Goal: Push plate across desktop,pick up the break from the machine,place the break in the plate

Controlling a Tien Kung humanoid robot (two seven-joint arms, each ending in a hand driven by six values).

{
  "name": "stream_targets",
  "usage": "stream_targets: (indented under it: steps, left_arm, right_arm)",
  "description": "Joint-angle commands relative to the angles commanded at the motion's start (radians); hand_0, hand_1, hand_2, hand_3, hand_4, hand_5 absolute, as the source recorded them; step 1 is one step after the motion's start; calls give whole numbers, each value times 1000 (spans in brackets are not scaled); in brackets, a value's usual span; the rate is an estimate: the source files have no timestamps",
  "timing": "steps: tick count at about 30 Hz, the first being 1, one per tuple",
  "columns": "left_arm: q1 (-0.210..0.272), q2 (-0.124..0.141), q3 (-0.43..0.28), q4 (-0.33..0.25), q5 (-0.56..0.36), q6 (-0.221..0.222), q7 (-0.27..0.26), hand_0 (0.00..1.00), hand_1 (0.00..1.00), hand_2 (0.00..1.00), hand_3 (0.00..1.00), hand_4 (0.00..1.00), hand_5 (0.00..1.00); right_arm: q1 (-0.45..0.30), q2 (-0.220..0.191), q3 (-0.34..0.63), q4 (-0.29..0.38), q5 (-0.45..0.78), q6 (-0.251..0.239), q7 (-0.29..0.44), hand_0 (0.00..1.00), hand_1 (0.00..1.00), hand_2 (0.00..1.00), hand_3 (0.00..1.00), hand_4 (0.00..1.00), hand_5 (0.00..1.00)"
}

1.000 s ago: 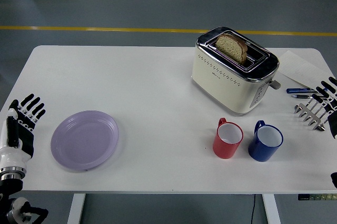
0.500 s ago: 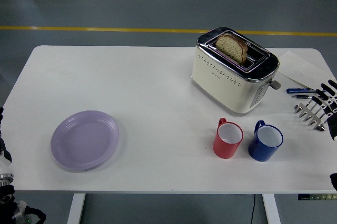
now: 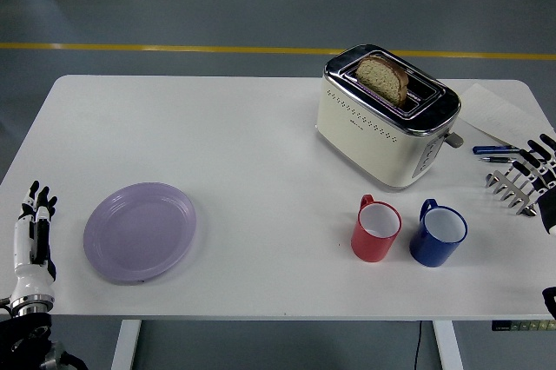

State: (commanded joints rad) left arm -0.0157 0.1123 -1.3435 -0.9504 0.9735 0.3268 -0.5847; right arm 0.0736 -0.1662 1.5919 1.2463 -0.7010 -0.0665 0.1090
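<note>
The left hand (image 3: 35, 231) stands at the worktop's near left edge, fingers straight, close together and pointing far, holding nothing. Just right of it, not touching, the lilac plate (image 3: 140, 230) lies flat on the white worktop (image 3: 217, 144).

The right hand (image 3: 532, 177) shows at the right edge, fingers spread wide and empty, hanging over the worktop beside two pens (image 3: 493, 154) and a sheet of paper (image 3: 493, 109).

Left of that hand, in the far right part of the worktop, sits the cream toaster (image 3: 382, 131), set at an angle, with a slice of bread (image 3: 384, 77) standing up out of its slot. Nearer than the toaster stand a red mug (image 3: 375, 229) and a blue mug (image 3: 438, 234), side by side, close together, handles pointing far.
</note>
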Motion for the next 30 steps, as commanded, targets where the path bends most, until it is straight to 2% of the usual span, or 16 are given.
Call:
stream_targets:
  steps: [9, 30]
  left_arm:
    - [-9, 10, 49, 31, 10, -3, 6, 919, 920, 996, 998, 503, 998]
    - [-22, 19, 143, 53, -12, -9, 5, 914, 917, 993, 998, 495, 998]
  right_arm:
    - [-1, 0, -1, 0, 0, 0, 0, 692, 669, 672, 648, 504, 516]
    - [-8, 6, -21, -3, 1, 0, 0, 692, 670, 672, 646, 501, 514]
